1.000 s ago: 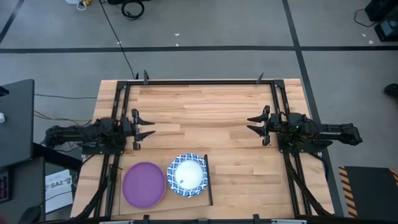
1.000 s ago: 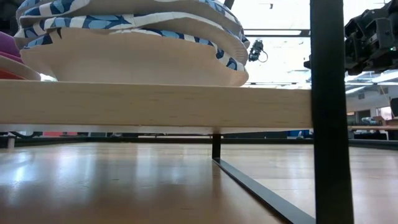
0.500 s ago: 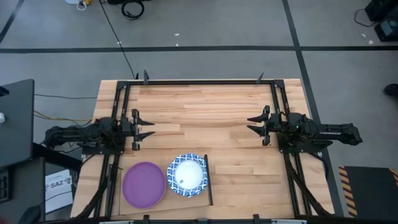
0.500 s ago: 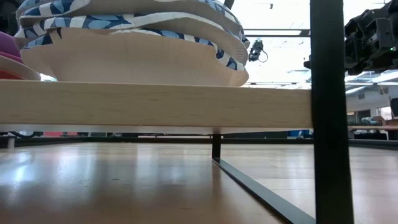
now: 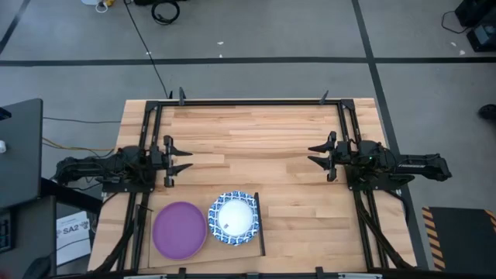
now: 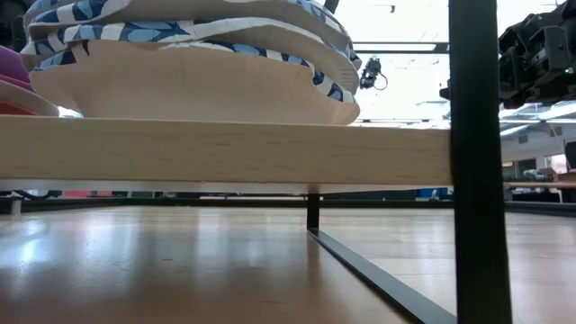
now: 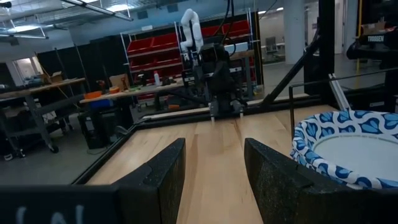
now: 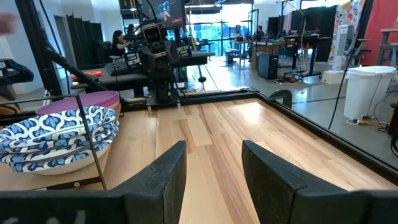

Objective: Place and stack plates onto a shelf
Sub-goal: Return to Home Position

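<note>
tabletop (image 5: pixel 256 139), left fingers (image 7: pixel 157 182), right fingers (image 8: pixel 160 177) — parted, empty

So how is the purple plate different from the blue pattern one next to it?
The purple plate is one plain colour; the blue patterned plate is white inside with a blue rim. From above, the purple plate looks wider than the blue patterned plate. The blue patterned plate has deeper sides, like a bowl, while the purple plate looks flatter. Both are round and sit on top of stacks on the shelf.
</note>
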